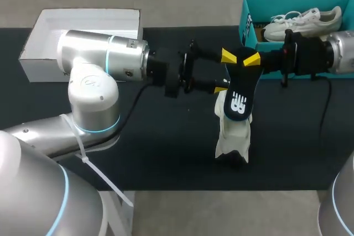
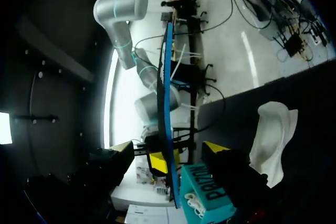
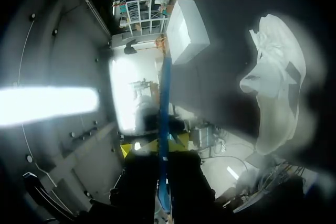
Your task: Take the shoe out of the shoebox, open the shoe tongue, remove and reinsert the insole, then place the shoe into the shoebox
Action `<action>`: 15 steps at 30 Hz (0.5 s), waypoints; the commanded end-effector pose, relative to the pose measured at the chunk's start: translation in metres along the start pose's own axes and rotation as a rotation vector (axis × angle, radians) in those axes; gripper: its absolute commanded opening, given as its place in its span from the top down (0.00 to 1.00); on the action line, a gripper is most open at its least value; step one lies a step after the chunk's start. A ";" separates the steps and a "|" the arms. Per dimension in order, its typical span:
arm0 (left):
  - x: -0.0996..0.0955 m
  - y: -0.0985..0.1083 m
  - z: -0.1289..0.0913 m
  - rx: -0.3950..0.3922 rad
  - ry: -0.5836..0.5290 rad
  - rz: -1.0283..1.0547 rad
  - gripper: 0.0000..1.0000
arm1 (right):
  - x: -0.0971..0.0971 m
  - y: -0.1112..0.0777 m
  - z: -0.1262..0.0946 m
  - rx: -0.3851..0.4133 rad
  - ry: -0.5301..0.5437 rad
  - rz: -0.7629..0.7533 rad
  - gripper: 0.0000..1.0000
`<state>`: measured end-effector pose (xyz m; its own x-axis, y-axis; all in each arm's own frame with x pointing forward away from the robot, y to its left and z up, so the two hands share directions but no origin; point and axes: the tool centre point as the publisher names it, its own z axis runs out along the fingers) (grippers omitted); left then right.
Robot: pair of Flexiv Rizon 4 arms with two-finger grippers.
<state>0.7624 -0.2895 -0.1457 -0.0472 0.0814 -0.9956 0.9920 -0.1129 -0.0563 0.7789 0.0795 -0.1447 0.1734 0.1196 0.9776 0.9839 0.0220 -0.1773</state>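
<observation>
Central obstacles: shoe (image 1: 233, 136), insole (image 1: 239, 95) above it.

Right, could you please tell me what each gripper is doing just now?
Left gripper: open, straddling the insole.
Right gripper: shut on the insole.

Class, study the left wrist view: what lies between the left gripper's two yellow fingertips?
The insole, seen edge-on as a thin blue strip, stands between the fingers of the open left gripper, touching neither. The left wrist view shows this.

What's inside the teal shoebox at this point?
One white laced shoe lies in the teal shoebox. The right arm covers its front edge and its right end is cut off, so the rest is hidden.
</observation>
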 end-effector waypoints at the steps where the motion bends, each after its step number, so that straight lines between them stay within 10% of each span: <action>1: 0.002 0.002 0.011 -0.010 -0.005 0.002 0.78 | 0.000 -0.001 0.001 -0.001 -0.004 0.002 1.00; 4: 0.002 0.003 0.014 -0.011 -0.005 -0.011 0.93 | 0.000 -0.001 0.001 -0.001 -0.004 0.002 1.00; 15: 0.003 0.003 0.017 -0.009 -0.011 -0.025 1.00 | 0.000 -0.001 0.001 -0.001 -0.004 0.002 1.00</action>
<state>0.7630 -0.3032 -0.1496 -0.0749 0.0756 -0.9943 0.9911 -0.1044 -0.0826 0.7790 0.0794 -0.1448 0.1735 0.1197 0.9775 0.9839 0.0219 -0.1773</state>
